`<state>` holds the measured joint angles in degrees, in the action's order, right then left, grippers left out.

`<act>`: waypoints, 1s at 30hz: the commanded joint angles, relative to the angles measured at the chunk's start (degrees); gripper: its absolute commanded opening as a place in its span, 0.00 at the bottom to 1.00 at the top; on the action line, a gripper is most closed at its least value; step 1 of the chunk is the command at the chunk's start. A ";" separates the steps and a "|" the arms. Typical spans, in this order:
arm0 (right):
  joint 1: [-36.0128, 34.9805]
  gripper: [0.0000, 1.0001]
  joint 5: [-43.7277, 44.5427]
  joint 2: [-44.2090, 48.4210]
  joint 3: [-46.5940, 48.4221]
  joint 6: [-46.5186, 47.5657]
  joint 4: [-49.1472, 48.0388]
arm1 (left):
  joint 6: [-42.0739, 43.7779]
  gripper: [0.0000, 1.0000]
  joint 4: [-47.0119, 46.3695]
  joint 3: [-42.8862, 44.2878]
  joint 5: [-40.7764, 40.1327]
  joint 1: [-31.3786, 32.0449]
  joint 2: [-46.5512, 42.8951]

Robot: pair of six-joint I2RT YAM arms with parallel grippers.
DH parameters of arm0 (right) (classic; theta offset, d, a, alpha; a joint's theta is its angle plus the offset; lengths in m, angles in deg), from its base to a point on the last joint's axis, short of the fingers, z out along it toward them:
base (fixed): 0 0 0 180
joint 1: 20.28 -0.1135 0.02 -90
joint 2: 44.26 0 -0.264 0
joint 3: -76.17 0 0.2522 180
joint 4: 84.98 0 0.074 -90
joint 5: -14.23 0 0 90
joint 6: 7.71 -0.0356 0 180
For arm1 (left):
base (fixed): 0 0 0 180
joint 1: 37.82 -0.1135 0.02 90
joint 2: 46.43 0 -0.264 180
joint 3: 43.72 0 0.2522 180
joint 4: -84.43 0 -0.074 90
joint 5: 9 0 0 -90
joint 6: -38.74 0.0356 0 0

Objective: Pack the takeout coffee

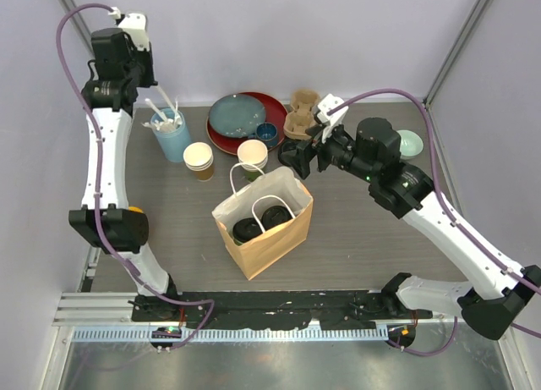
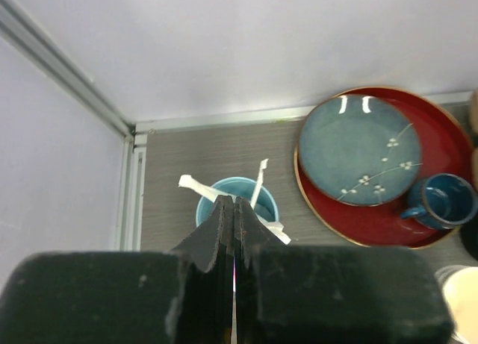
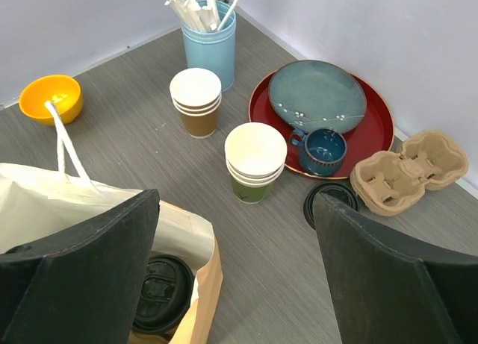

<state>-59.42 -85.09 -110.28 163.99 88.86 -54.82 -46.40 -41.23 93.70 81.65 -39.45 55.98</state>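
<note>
The brown paper bag with white cord handles [image 1: 269, 244] stands open in the middle of the top view. Down inside it sit the two takeout coffees [image 1: 249, 230], side by side. Only their black round plastic lids [image 1: 273, 215] show, since the bag hides their sides.

The right gripper [image 3: 236, 196] hangs just above and to the right of the bag's mouth, its jaws spread wide with nothing between them. The left gripper [image 2: 234, 210] is up in the upper left of the frame, jaws pressed together, pointing mostly sideways over the light-blue cup of white stirrers [image 2: 263, 201].

Just above the bag stand a brown-sided stack of nested paper cups [image 1: 199, 160] and a green-sided stack [image 1: 252, 156]. Behind them a red round tray [image 1: 275, 111] carries a grey-blue plate [image 1: 237, 115] and a dark blue mug [image 1: 267, 134]. A cardboard cup carrier [image 1: 302, 115] sits to the tray's right. In the right wrist view a loose black lid [image 3: 331, 204] lies flat on the table between the green-sided stack and the carrier.
</note>
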 commanded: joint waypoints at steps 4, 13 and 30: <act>0.29 0.89 -1.58 1.60 4.68 -1.12 -2.25 | -7.56 0.00 2.66 6.94 14.88 -0.13 -12.14; -3.83 0.84 -4.21 -5.34 20.67 1.25 0.56 | -12.42 0.00 12.67 10.47 31.51 1.10 -21.98; -21.51 0.84 -6.33 -28.01 50.99 5.66 10.49 | -14.35 0.00 20.33 4.84 43.74 5.76 -29.02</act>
<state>-79.90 -90.53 -135.94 209.98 95.42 -44.28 -60.13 -22.59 97.85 121.56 -34.16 28.73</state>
